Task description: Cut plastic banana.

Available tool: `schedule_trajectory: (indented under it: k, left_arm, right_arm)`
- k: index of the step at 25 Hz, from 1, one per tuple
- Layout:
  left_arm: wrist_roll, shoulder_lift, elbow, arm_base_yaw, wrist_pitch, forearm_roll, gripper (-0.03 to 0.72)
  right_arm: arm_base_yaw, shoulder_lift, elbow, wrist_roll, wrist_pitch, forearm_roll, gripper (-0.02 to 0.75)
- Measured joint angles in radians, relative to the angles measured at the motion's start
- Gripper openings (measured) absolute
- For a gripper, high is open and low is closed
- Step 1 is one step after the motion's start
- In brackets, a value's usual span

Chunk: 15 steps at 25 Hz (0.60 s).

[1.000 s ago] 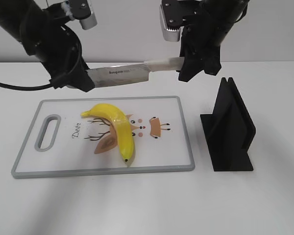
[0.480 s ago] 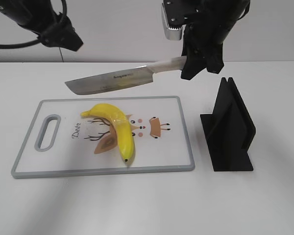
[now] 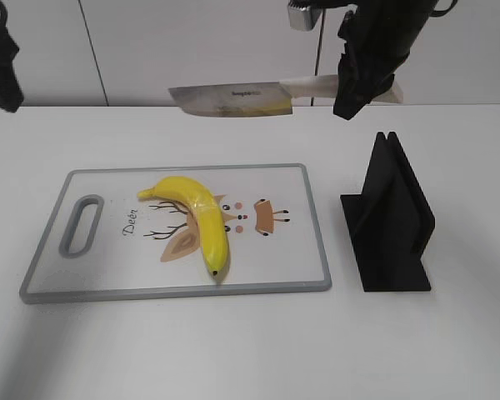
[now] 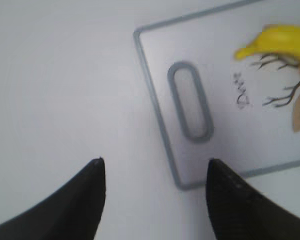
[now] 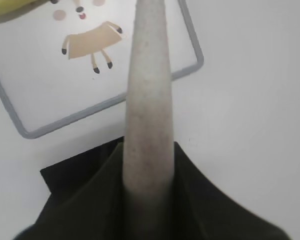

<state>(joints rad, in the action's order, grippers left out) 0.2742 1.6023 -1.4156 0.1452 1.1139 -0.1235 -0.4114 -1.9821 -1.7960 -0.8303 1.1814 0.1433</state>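
Stand: black slotted knife stand (image 3: 388, 218) is sitting on the white table (image 3: 233, 350), just right of the cutting board (image 3: 108, 283), apart from it.
Banana: plastic banana (image 3: 198, 218) is lying on the cutting board, curving across the deer print, dark tip toward the near edge; nothing is touching it.
Knife: knife (image 3: 233, 100) is hanging level, high over the board's far edge, well clear of the banana.
Right gripper: right gripper (image 3: 362, 83) is clamping shut on the pale knife handle (image 5: 147, 100).
Left gripper: left gripper (image 4: 152, 195) is hovering with its jaws spread and nothing between them, beyond the board's handle-slot end.
Change: knife is sitting higher and further right than a half-second back; left arm (image 3: 0, 71) has pulled back to the picture's left edge.
Views: only the right wrist view is showing the grip on the handle close up; only the left wrist view is showing the empty fingers (image 4: 70, 205).
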Motion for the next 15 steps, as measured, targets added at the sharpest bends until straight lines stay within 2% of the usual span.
schedule_trajectory:
  k: [3, 7, 15]
  left_arm:
    - [-0.045, -0.002, 0.000, -0.002, 0.084, 0.061, 0.593]
    - [-0.064, -0.061, 0.060, -0.002, 0.096, 0.075, 0.585]
    - [-0.072, -0.355, 0.349, -0.002, 0.100, 0.079, 0.583]
  right_arm:
    - [0.000, 0.021, 0.000, 0.136, 0.033, -0.009, 0.169]
    - [0.000, 0.059, 0.000, 0.291, 0.039, -0.006, 0.169]
    - [0.001, 0.198, 0.053, 0.539, 0.040, 0.082, 0.169]
